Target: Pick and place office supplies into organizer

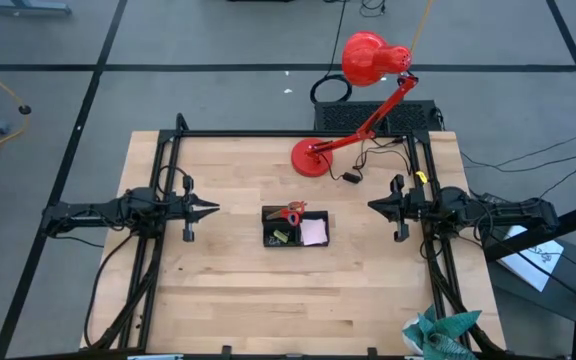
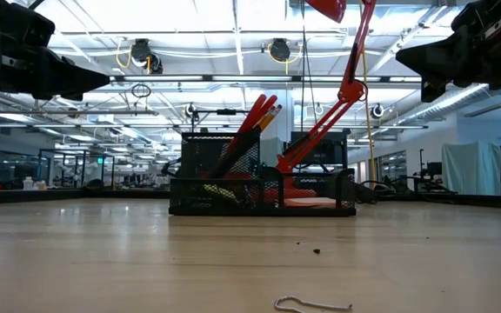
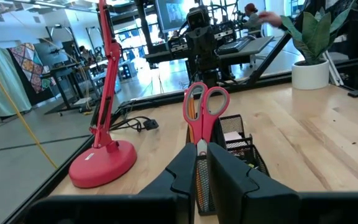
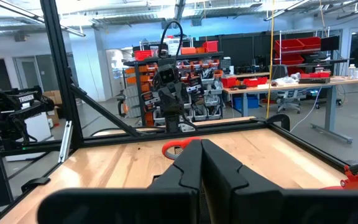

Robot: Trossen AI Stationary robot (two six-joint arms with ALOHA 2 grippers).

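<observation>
facing each other across the table [image 1: 218, 300], both arms lie stretched out low and level, each reaching inward from its own side edge; the left gripper [image 1: 208, 209] points toward the middle from the left, its tip well short of the organizer [image 1: 295, 227]; its fingers [image 3: 229, 180] stand almost together with only a thin slit between them, and nothing is pinched there; the right gripper [image 1: 375, 206] points inward from the right, likewise apart from the organizer, its fingers [image 4: 191, 165] pressed together on nothing; in the low view both grippers hang high above the tabletop, at the upper corners, the organizer [image 2: 263, 184] between and below them; the organizer sits near the middle of the table, between the two grippers; the scissors [image 1: 290, 213] stand upright in its taller mesh cup, red handles up, with pencils [image 2: 268, 117] leaning beside them; the pink pad [image 1: 314, 232] lies in the low compartment on the right arm's side, and a yellow-green bit [image 1: 281, 237] shows in the compartment next to it; the red lamp [image 1: 353, 100] stands on its round base behind the organizer, toward the far edge, its arm slanting up and away from the table; a small bent wire [image 2: 311, 304] lies on the wood near the low camera.
</observation>
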